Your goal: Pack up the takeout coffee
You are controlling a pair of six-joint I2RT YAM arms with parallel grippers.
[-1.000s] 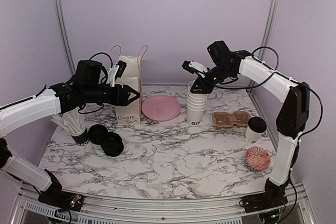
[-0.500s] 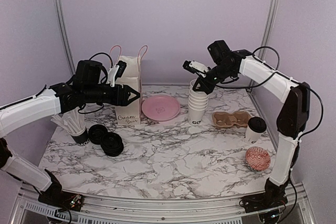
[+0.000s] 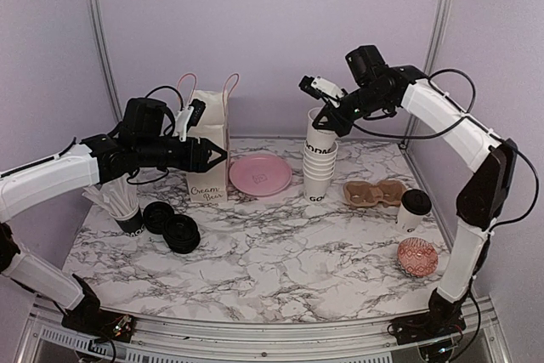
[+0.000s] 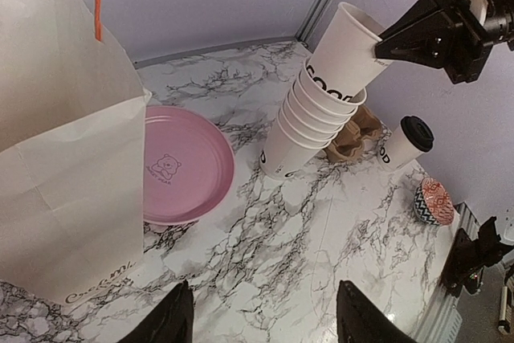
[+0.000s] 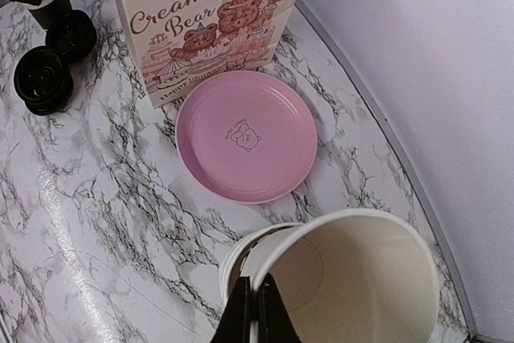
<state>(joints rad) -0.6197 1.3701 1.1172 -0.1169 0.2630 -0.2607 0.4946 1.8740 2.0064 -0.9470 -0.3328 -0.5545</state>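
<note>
A lidded takeout coffee [image 3: 415,207] [image 4: 405,140] stands near the table's right edge. Left of it is a stack of lidless white cups [image 3: 318,172] [image 4: 299,130]. My right gripper [image 3: 328,120] [image 5: 257,304] is shut on the rim of the top cup [image 3: 320,132] [image 5: 365,275], one finger inside and one outside. That cup is raised and tilted, its base still within the stack. My left gripper [image 3: 218,155] [image 4: 265,315] hangs open and empty above the marble, beside the white paper bag [image 3: 209,146] [image 4: 64,158].
A pink plate [image 3: 261,175] [image 5: 246,134] lies between bag and stack. A brown cup carrier [image 3: 374,192] sits right of the stack, with a patterned bowl [image 3: 417,257] nearer the front. Two piles of black lids [image 3: 181,233] and a straw-filled cup [image 3: 123,203] are at the left.
The right gripper closed on the top cup's rim and lifted it partly out of the stack, tilting it. The left arm has not moved.
</note>
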